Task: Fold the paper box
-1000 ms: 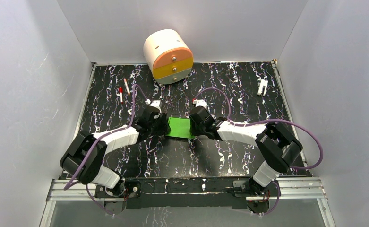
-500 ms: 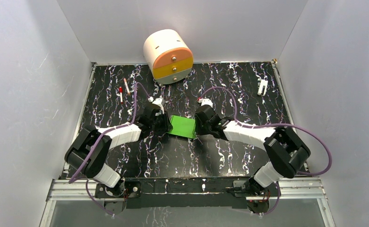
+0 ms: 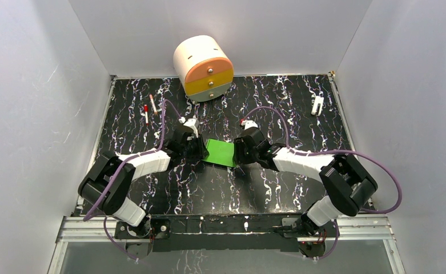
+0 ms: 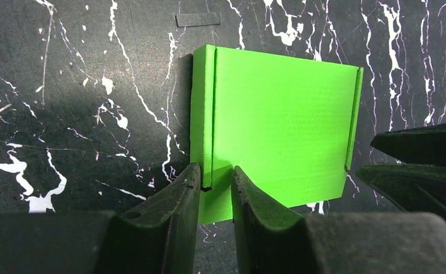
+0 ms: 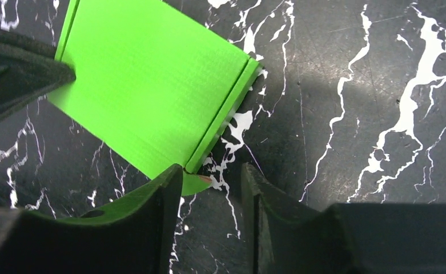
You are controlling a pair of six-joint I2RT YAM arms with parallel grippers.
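Bright green card paper box: left jaws straddle its side flap, pinch unclear; right jaws spread opposite. Best raise both flaps evenly.

A: Where lies the paper box?
B: On the worktop, between left gripper and right gripper.
A: Behind it?
B: The drawer unit; pens rear left, clip rear right.
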